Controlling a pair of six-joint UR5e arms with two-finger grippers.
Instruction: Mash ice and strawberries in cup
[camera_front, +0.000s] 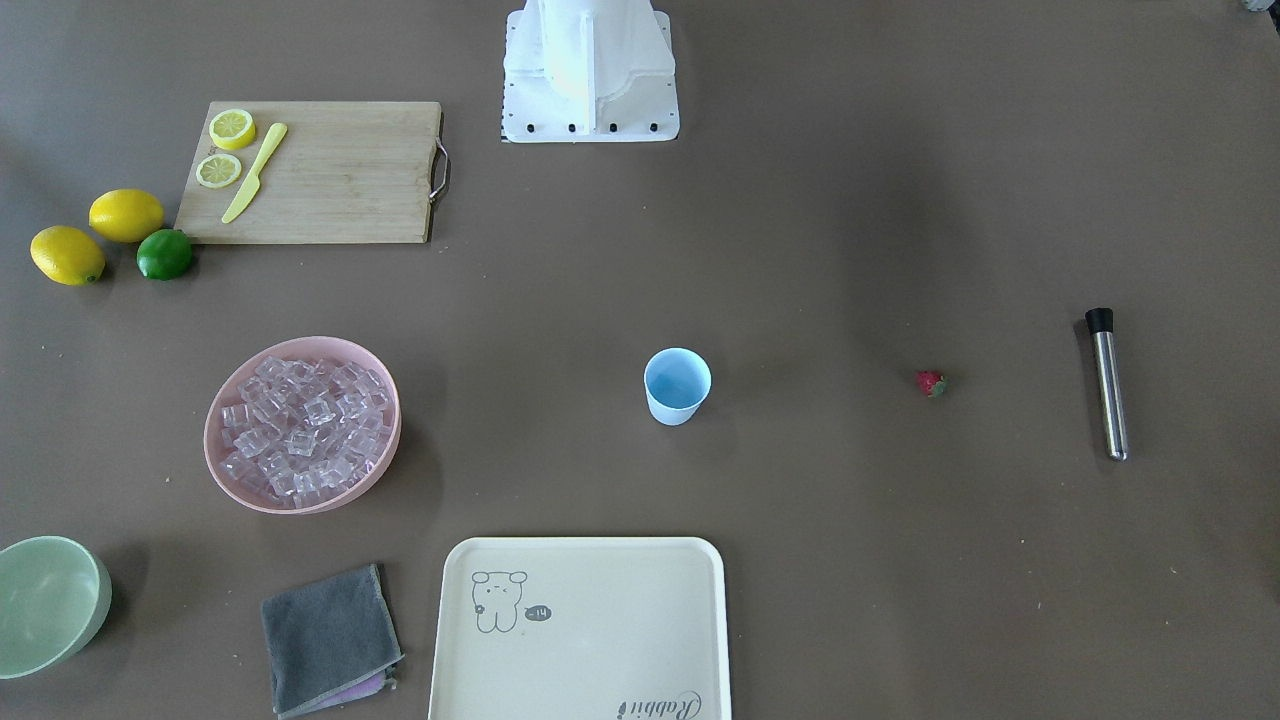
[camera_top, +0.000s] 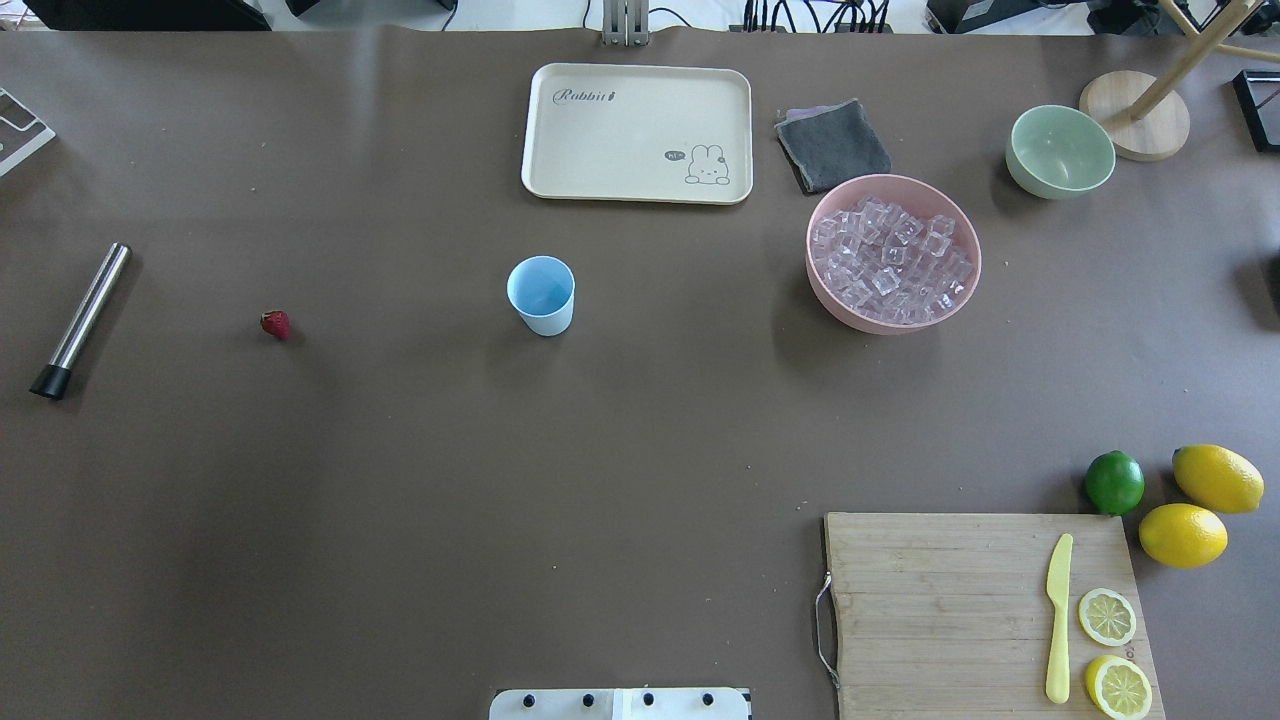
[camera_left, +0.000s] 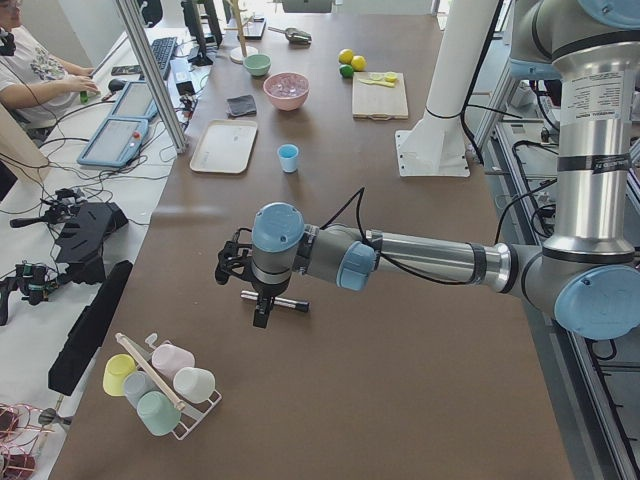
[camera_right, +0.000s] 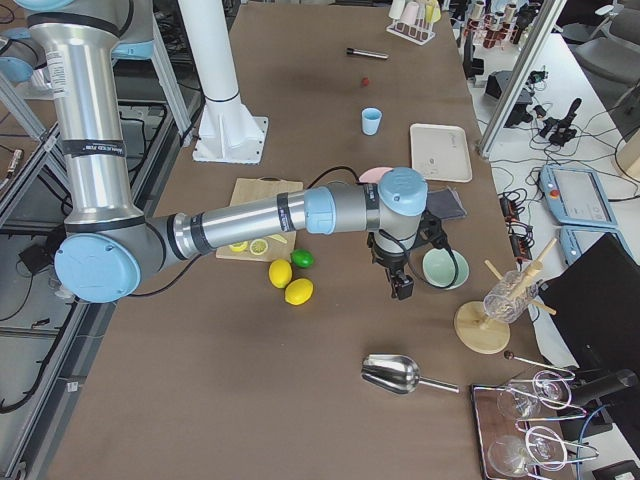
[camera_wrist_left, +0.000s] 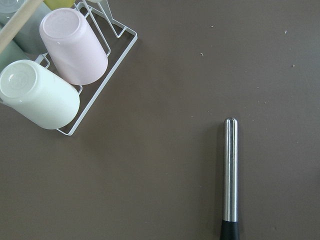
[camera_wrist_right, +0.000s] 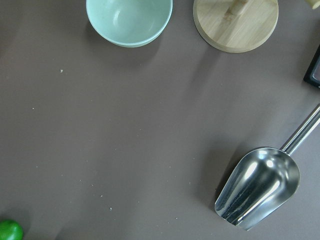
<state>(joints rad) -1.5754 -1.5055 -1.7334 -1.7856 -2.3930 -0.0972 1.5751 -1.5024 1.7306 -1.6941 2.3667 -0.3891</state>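
Note:
The light blue cup (camera_top: 541, 295) stands upright mid-table, and its inside looks bare. Ice (camera_top: 892, 255) fills the pink bowl (camera_top: 815, 270) to its right. A lone strawberry (camera_top: 275, 324) lies on the table left of the cup. Further left lies a steel muddler (camera_top: 80, 320) with a black end. My left gripper (camera_left: 258, 316) hangs above that muddler (camera_wrist_left: 230, 175); I cannot tell whether it is open or shut. My right gripper (camera_right: 402, 290) hovers beside the green bowl (camera_right: 444, 268), far from the cup (camera_right: 371, 121); its state cannot be told either.
A cream tray (camera_top: 637, 132) and grey cloth (camera_top: 832, 145) lie beyond the cup. A cutting board (camera_top: 980, 610) holds lemon slices and a yellow knife, with lemons and a lime (camera_top: 1114, 482) beside it. A metal scoop (camera_wrist_right: 260, 185) and a cup rack (camera_wrist_left: 60, 75) sit at the table's ends.

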